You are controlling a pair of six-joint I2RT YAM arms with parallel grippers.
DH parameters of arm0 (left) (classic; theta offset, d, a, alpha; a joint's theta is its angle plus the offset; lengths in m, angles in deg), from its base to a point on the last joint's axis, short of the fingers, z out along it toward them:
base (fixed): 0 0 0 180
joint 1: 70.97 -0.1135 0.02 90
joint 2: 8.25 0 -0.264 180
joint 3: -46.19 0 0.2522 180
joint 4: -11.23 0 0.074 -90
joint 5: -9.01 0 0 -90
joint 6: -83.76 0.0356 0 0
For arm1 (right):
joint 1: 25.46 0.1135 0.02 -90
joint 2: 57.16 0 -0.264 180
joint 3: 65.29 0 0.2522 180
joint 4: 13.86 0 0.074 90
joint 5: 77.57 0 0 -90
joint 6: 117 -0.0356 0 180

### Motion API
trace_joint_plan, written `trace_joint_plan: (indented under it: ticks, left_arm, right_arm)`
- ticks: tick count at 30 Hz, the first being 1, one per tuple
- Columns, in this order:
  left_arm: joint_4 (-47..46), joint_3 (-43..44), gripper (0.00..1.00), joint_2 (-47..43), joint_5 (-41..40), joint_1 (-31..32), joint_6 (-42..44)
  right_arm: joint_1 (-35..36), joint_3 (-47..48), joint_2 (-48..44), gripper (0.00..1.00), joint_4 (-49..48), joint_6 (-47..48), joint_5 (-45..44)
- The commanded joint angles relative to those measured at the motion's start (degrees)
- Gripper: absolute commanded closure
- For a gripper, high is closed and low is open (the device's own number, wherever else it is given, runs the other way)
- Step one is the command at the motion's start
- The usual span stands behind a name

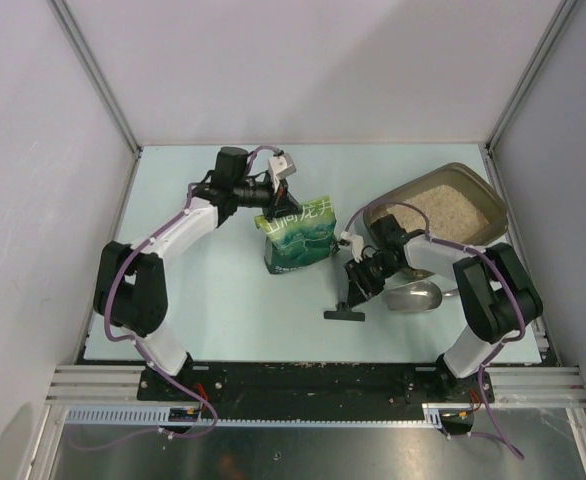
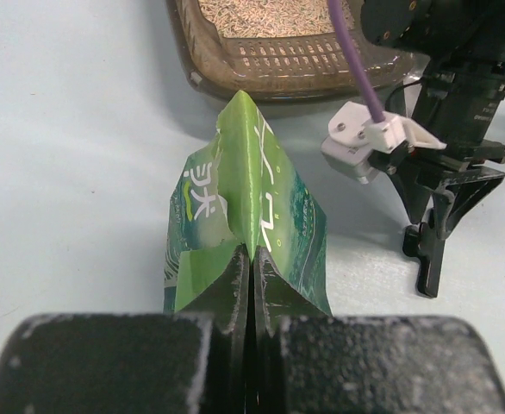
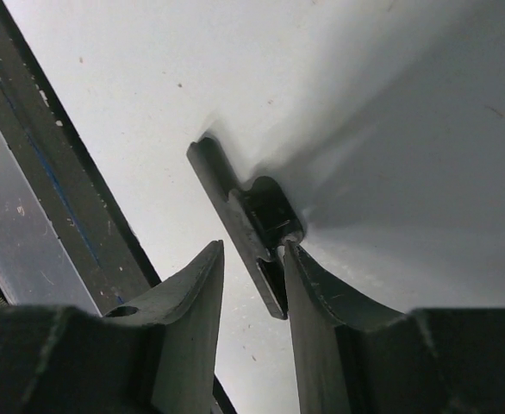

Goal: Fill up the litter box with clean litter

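The brown litter box sits at the back right and holds pale beige litter. It also shows in the left wrist view with litter inside. My left gripper is shut on the top edge of the green pouch bag, which stands upright on the table. The fingertips pinch the bag. My right gripper points down at the table, open. A thin black clip-like bar lies by its right fingertip.
A silver metal scoop lies on the table right of my right gripper, in front of the litter box. The black bar rests on the table below my right gripper and also shows in the left wrist view. Grey walls enclose the table.
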Motion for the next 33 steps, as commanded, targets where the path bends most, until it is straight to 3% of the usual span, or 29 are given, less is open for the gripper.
trace_joint_plan:
  ticks: [1, 14, 15, 18, 27, 33]
  left_arm:
    - [0.1, -0.2, 1.00, -3.6, 0.1, -0.6, -2.4]
    - [-0.4, 1.5, 1.00, -1.7, 1.0, -0.6, -3.3]
    - [-0.4, 1.5, 1.00, -1.7, 1.0, -0.6, -3.2]
    - [-0.5, 1.5, 1.00, -1.5, 1.3, -0.6, -3.0]
    - [-0.4, 2.7, 1.00, 0.3, 4.3, -0.5, -2.2]
    - [-0.4, 3.6, 1.00, 1.9, 6.8, -0.5, -1.4]
  right_arm:
    - [0.2, 1.4, 1.6, 0.62, -0.2, -1.1, -1.3]
    - [0.5, 4.3, 5.8, 0.77, 3.0, 2.4, 4.3]
    - [0.3, 4.6, 6.1, 0.86, 3.4, 2.6, 4.5]
    - [0.2, 5.4, 6.0, 1.00, 5.9, 5.3, 7.3]
    - [-7.9, 17.5, -5.0, 1.00, 24.2, 17.4, 7.7]
    - [-10.5, 24.7, -11.7, 1.00, 26.8, 20.4, 7.1]
